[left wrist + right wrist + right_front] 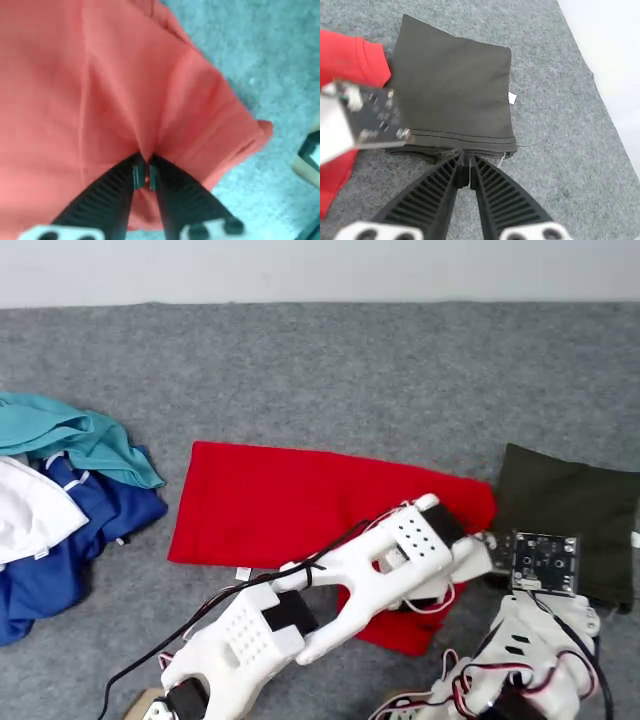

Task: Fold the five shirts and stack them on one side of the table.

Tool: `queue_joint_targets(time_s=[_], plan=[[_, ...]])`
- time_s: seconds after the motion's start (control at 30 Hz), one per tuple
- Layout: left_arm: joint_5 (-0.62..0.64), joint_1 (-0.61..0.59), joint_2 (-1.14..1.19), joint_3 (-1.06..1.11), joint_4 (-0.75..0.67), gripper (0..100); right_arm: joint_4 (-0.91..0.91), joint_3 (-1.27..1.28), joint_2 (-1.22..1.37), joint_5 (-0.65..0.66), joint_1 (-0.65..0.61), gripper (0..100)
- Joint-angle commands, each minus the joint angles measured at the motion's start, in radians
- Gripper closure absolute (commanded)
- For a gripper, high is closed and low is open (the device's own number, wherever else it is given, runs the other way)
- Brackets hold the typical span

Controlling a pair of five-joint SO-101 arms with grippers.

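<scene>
**foldbot_fan:** Any labels or writing you can actually read in this one?

**grey_felt:** Nope. There's a little white tag (242, 573) on the near edge of the red shirt (280, 505). Another small tag (512, 98) sticks out the side of the dark shirt (455, 85). Both are way too tiny to read. Same for the markings on the circuit board (545, 562) at the left arm's wrist.

**foldbot_fan:** Ok, where's the laundry sitting?

**grey_felt:** The red shirt is spread flat mid-table on the grey felt (350, 370). The dark shirt is folded square, just beside its right end. The teal shirt (70, 435), white shirt (30, 510) and blue shirt (80, 530) are a rumpled heap at the left edge, well apart from those two.

**foldbot_fan:** And the grippers?

**grey_felt:** The left gripper (145, 175) is pinched tight on a pucker of the red shirt. The right gripper (465, 175) has its fingers pressed together above the dark shirt's near hem, but I can't tell if any cloth is caught.

**foldbot_fan:** Anything blocking?

**grey_felt:** The left arm (380, 560) lies diagonally over the red shirt's near right part and covers it. The circuit board overhangs the dark shirt's left edge.
</scene>
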Motion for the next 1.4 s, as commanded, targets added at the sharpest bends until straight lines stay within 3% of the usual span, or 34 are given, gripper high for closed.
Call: queue_joint_targets(time_s=[0.0, 0.5, 0.73, 0.93, 1.03, 1.2, 1.37], plan=[[0.018, -0.011, -0.069, -0.133, 0.066, 98, -0.004, -0.015, 0.007, -0.005, 0.012, 98.5], [0.011, -0.084, -0.173, 0.002, 0.064, 98, -0.004, -0.015, 0.007, -0.005, 0.012, 98.5], [0.017, -0.069, -0.201, -0.001, 0.064, 86, -0.004, -0.015, 0.007, -0.005, 0.012, 98.5], [0.017, -0.084, -0.316, 0.001, 0.064, 86, -0.004, -0.015, 0.007, -0.005, 0.012, 98.5], [0.015, -0.124, -0.333, 0.002, 0.058, 86, -0.004, -0.015, 0.007, -0.005, 0.012, 98.5], [0.011, -0.204, -0.255, 0.008, 0.009, 99, -0.004, -0.015, 0.007, -0.005, 0.012, 98.5], [0.011, -0.203, -0.066, 0.007, 0.011, 99, -0.004, -0.015, 0.007, -0.005, 0.012, 98.5]])
